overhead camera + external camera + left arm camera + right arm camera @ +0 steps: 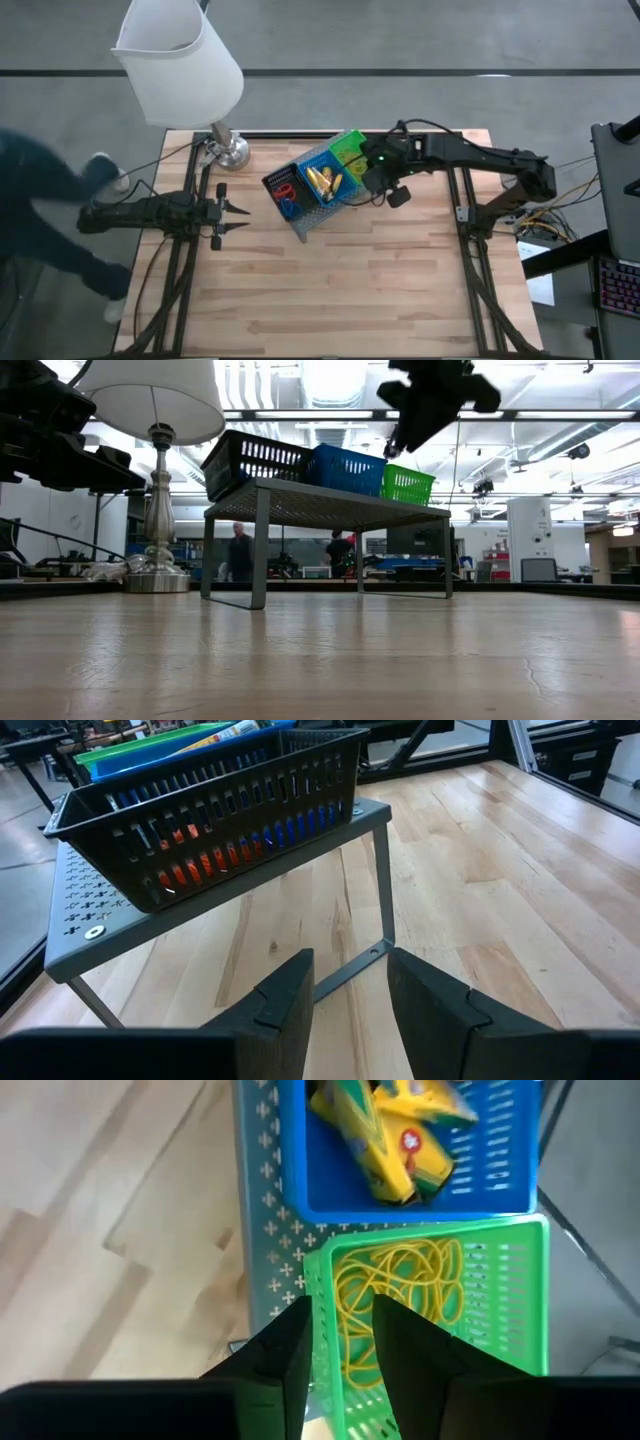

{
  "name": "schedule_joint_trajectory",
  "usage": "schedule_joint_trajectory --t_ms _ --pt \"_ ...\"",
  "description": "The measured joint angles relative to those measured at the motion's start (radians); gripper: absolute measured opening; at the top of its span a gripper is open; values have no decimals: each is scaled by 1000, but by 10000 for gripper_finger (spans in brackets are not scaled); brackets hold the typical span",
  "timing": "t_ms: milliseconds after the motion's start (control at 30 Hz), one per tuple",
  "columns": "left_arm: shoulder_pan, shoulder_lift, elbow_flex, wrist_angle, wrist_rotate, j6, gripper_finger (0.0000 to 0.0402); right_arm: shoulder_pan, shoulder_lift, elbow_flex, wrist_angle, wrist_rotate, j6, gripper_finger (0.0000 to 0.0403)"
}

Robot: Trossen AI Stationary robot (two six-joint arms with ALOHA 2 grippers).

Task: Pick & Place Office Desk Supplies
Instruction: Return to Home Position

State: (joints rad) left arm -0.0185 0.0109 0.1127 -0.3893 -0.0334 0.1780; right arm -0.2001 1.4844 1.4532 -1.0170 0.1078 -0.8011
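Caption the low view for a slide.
Black basket, blue basket and green basket on a grey shelf, lamp beside it, right gripper overhead.

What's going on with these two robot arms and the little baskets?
Neither arm holds anything right now. Three baskets sit in a row on a small grey shelf: a black basket with red and blue coils, a blue basket with yellow crayon boxes, and a green basket with yellow rubber bands. The right gripper hovers open above the green basket. The left gripper waits open, low and facing the shelf.
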Motion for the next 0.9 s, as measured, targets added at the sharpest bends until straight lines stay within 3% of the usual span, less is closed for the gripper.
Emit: schedule_joint_trajectory --t_ms 367,600,733,900 --pt "0 0 0 0 0 0 133 125 -113 0 -2 -25 423 96" --pt "0 0 0 0 0 0 133 213 -135 0 49 -296 503 80" --pt "0 0 0 0 0 0 133 252 -130 -34 207 -412 589 66" --pt "0 0 0 0 0 0 133 327 -115 -118 490 -453 566 51"
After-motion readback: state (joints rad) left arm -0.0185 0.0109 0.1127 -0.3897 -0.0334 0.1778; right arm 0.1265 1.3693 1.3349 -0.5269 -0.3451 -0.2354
